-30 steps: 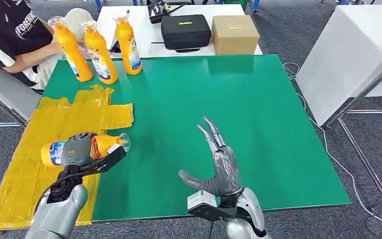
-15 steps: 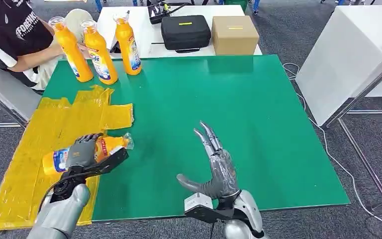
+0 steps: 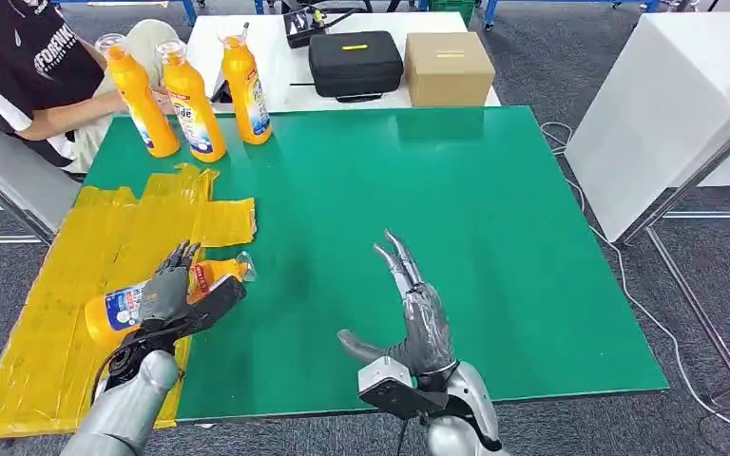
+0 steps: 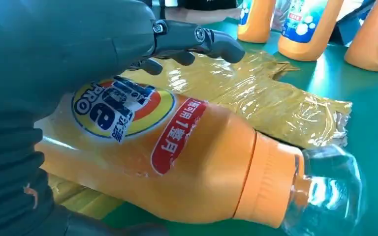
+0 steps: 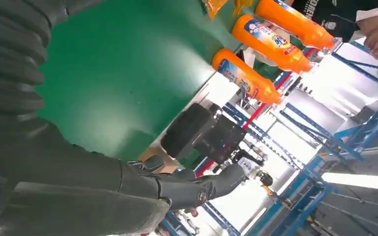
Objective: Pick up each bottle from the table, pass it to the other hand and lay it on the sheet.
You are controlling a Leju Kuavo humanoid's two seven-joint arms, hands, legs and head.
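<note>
the left robot hand [image 3: 166,293] is resting over the orange plastic detergent bottle [image 3: 143,299], fingers lifting apart, the bottle lying on the crinkled yellow plastic sheet [image 3: 48,285]; the right robot hand [image 3: 416,318] is hovering spread and empty above the green surface [image 3: 437,190]; its round body may roll off as the fingers are clearing.

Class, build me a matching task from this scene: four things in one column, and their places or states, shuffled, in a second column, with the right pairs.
Things:
1. lying bottle
2. right robot hand
3. black case
4. cardboard box

Places or states:
A. empty, fingers spread
B. on the white table, right of the case
C. on the yellow sheet, under the left robot hand
D. on the white table, left of the box

Pairs: 1-C, 2-A, 3-D, 4-B
</note>
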